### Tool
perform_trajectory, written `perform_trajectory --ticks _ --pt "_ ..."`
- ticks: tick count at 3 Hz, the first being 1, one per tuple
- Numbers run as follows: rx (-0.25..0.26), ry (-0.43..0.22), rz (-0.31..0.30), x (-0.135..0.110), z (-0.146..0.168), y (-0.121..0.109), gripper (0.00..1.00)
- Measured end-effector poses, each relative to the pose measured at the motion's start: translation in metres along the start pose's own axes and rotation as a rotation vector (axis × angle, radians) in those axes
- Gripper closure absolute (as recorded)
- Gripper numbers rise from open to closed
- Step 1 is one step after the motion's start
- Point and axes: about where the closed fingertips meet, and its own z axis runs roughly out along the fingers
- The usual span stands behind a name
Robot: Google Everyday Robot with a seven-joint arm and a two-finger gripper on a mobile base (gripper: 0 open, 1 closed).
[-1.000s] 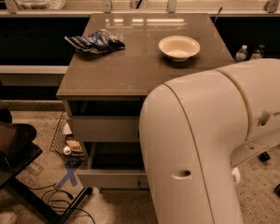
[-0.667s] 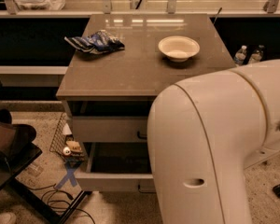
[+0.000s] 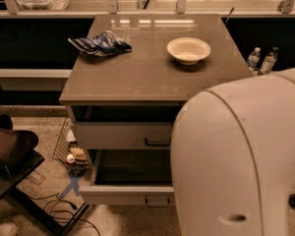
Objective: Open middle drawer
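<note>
The cabinet (image 3: pixel 152 82) shows a closed upper drawer (image 3: pixel 118 134) with a black bar handle under its brown top. Below it the middle drawer (image 3: pixel 123 193) stands pulled out toward me. Its dark inside is open to view and its small handle (image 3: pixel 157 200) is on the pale front. The lowest drawer is hidden beneath it. My arm's large white shell (image 3: pixel 236 156) fills the lower right and covers the right part of both drawers. My gripper is not in view.
A cream bowl (image 3: pixel 188 49) and a crumpled blue striped bag (image 3: pixel 101 43) lie on the cabinet top. Two bottles (image 3: pixel 260 59) stand at the right. A wire basket (image 3: pixel 71 146), a dark stand (image 3: pixel 10 151) and cables (image 3: pixel 64 210) are on the floor at left.
My arm's white shell has shifted to the right, uncovering more of the two drawer fronts. The pulled-out drawer has moved a little further out.
</note>
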Motion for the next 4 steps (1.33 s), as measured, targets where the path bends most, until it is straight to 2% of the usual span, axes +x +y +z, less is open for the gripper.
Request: perform_trajectory --ticks 1,2,3,4 --pt "-0.01 -0.002 0.01 0.008 -0.02 0.014 1.0" --pt "-0.073 -0.003 0.051 0.038 -0.076 0.068 1.0" --pt "-0.049 -0.014 0.015 0.04 -0.092 0.066 1.0" --pt "0.004 -0.066 -0.114 0.01 -0.093 0.027 1.0"
